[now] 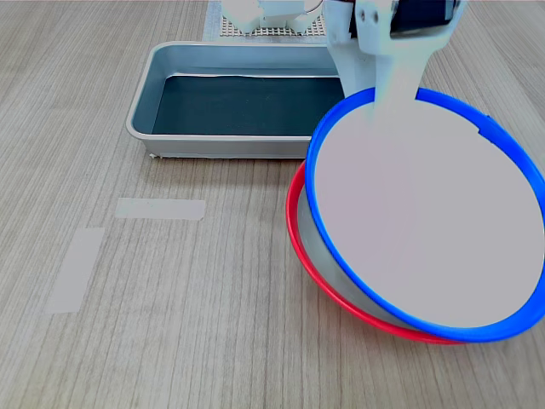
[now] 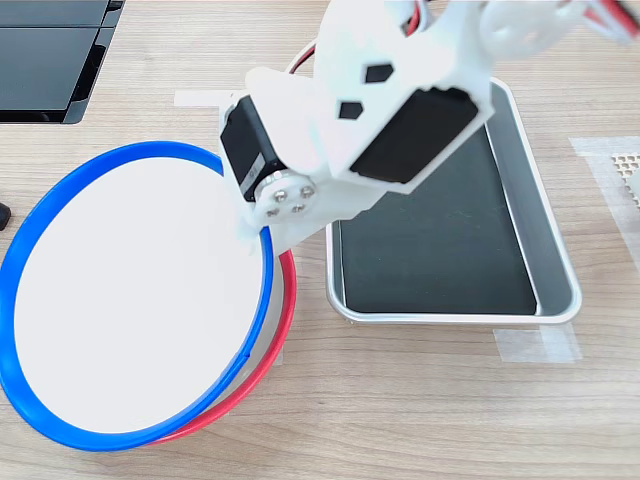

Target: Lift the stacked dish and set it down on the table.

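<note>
The blue-rimmed plate (image 1: 426, 226) is held tilted at its 12 o'clock rim by the fingers (image 1: 387, 89), above the red-rimmed plate (image 1: 300, 243) on the surface (image 1: 170, 324).

A lab-style test bench: a wood-grain table (image 1: 170, 341) marked with pale tape strips (image 1: 160, 208), a metal tray (image 1: 140, 106) at upper centre, and white perforated board (image 2: 625, 165) at the second exterior view's right edge.

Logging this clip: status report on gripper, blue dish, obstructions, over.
Gripper clamped on the blue-rimmed dish at its far edge. Dish tilted, partly overlapping red-rimmed plate. Metal tray adjacent; table open.
</note>
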{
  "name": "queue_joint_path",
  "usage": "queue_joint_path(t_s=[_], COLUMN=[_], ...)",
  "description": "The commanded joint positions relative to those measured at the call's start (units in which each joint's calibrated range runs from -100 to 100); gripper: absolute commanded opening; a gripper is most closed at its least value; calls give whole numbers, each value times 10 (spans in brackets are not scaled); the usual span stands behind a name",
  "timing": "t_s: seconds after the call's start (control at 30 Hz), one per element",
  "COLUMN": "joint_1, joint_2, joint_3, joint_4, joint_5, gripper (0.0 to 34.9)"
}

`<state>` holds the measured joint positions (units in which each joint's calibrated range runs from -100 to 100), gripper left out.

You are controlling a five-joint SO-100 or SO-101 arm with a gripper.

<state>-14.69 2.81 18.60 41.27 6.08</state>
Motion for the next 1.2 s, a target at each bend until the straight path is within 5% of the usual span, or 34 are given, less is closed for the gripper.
queue_joint_path(t_s=[0.0, 0.27, 0.7, 1.17], joint_1=[6, 62, 255, 278], joint_2=[-79, -180, -157, -21], joint_3=[-21, 13, 62, 58], joint_4=[0, 20, 13, -56], joint_5=[-10, -8, 56, 72], gripper=[0, 0, 0, 0])
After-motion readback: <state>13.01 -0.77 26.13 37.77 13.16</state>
